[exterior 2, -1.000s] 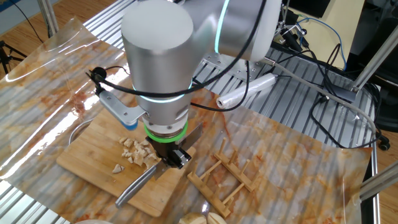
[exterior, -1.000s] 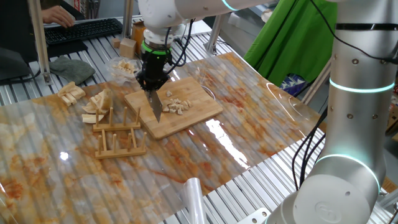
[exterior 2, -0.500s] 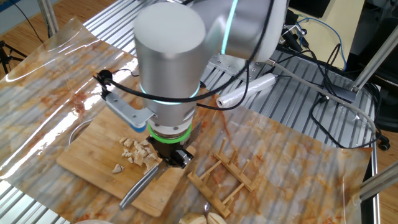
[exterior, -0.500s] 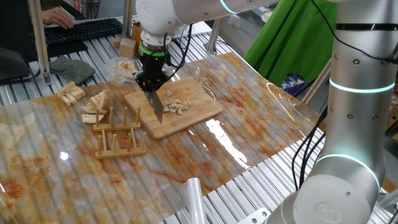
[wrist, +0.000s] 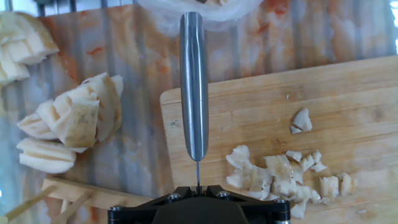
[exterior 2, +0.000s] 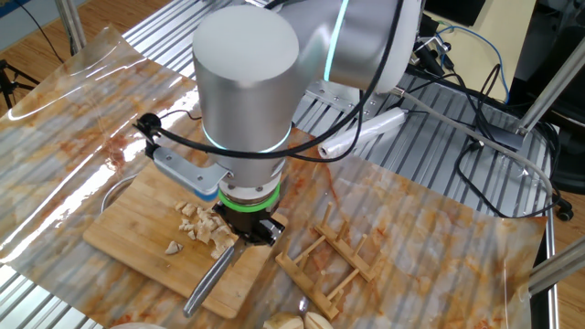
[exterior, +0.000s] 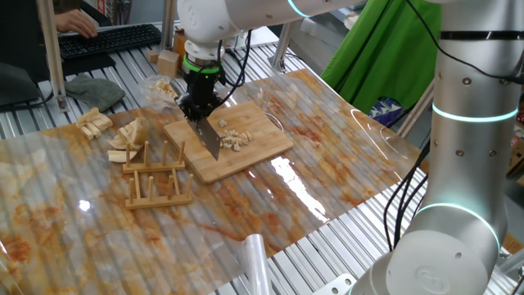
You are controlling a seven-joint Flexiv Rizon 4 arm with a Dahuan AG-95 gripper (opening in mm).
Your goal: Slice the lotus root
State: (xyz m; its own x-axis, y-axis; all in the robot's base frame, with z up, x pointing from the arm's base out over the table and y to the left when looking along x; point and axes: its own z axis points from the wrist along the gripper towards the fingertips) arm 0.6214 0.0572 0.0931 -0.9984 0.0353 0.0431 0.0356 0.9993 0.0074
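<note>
While the arm hangs over the wooden board (exterior: pixel 229 141) in one fixed view, the fingers (exterior: pixel 199 111) are clamped on a knife (exterior: pixel 209 138), blade slanting down beside the lotus root (exterior: pixel 235 138), a cluster of cream bits mid-board. Over to the other fixed view: the knife (exterior 2: pixel 212 281) angles off the board's (exterior 2: pixel 128 236) near edge, lotus root (exterior 2: pixel 203 228) just beside it, wooden rack (exterior 2: pixel 335 259) nearby on the tabletop (exterior 2: pixel 439 228). Hand view now: the knife (wrist: pixel 194 87) points straight ahead, cut bits (wrist: pixel 280 177) to its right, larger tan wedges (wrist: pixel 74 121) off the board.
</note>
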